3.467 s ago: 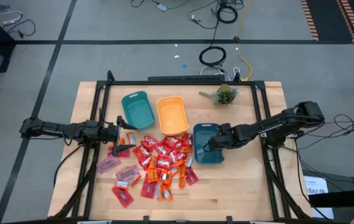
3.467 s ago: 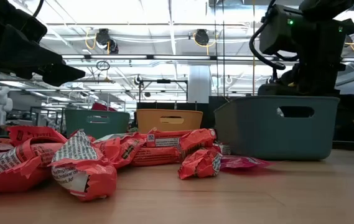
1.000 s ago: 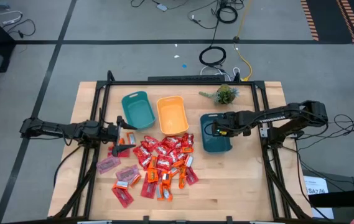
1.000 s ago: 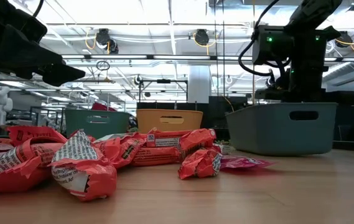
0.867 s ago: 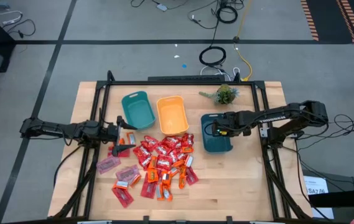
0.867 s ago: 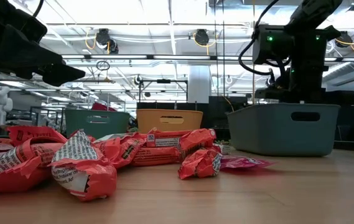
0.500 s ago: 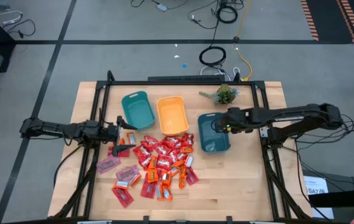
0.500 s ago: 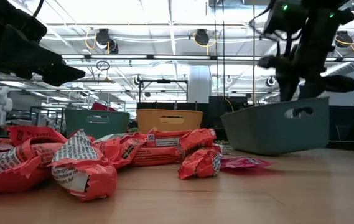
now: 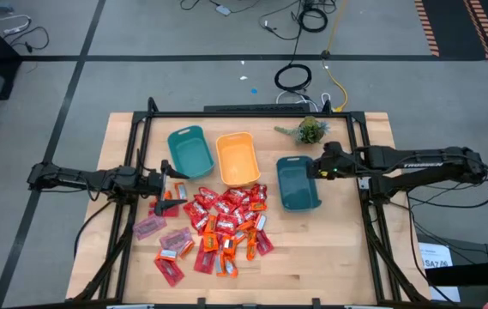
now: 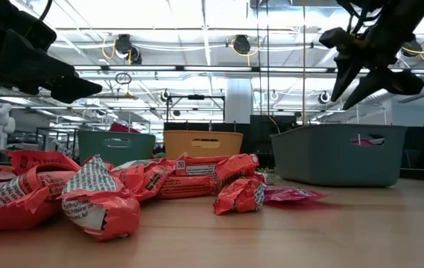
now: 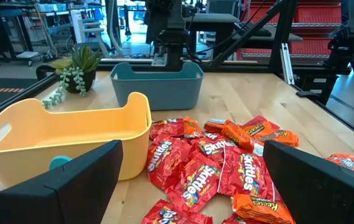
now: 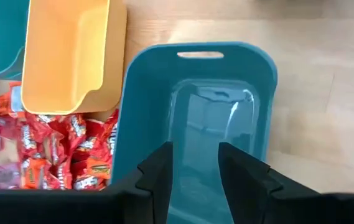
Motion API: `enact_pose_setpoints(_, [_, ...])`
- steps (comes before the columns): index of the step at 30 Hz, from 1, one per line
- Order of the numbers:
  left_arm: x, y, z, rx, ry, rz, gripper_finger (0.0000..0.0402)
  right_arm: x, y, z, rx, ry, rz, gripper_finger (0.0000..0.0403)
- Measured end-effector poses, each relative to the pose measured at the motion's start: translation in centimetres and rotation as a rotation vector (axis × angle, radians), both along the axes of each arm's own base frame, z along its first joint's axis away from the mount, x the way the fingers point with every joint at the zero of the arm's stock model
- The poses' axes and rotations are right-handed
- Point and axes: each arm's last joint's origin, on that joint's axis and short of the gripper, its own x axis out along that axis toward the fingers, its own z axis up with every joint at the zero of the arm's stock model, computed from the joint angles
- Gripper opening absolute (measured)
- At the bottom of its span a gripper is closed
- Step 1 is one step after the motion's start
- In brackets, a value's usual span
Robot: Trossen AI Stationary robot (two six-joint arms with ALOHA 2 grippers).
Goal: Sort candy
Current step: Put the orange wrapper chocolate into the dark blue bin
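Beside the teal bin (image 9: 298,183), right gripper (image 9: 318,169) fingers slightly apart, empty, well apart from the candy (image 9: 222,220).

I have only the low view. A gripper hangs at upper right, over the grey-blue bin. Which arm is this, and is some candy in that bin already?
Observer: It is the right gripper. The high view shows it by the right rim of that teal bin, open and holding nothing.
Operator: And inside the bin?
Observer: The right wrist view looks down into it. The part of the floor that shows is bare, with no candy on it.
Operator: Where is the left gripper?
Observer: The left gripper is open, at the left edge of the candy pile.
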Motion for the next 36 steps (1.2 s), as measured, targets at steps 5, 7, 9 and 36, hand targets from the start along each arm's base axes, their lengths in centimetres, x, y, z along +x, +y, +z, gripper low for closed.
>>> enact_pose_setpoints(5, [0.0,0.0,0.0,0.000,0.000,0.000,0.0396,0.2,-0.1,-0.2,-0.079,0.045,0.039,0.0119])
enact_pose_setpoints(7, [0.0,0.0,0.0,0.000,0.000,0.000,0.0396,0.4,-0.2,-0.3,-0.103,0.059,0.063,0.0119])
enact_pose_setpoints(9, [0.0,0.0,0.0,0.000,0.000,0.000,0.0396,0.5,-0.2,-0.3,-0.124,0.068,0.093,0.0119])
enact_pose_setpoints(36, [0.0,0.0,0.0,0.000,0.000,0.000,0.0396,4.9,0.2,5.7,-0.633,-0.516,0.378,0.0119])
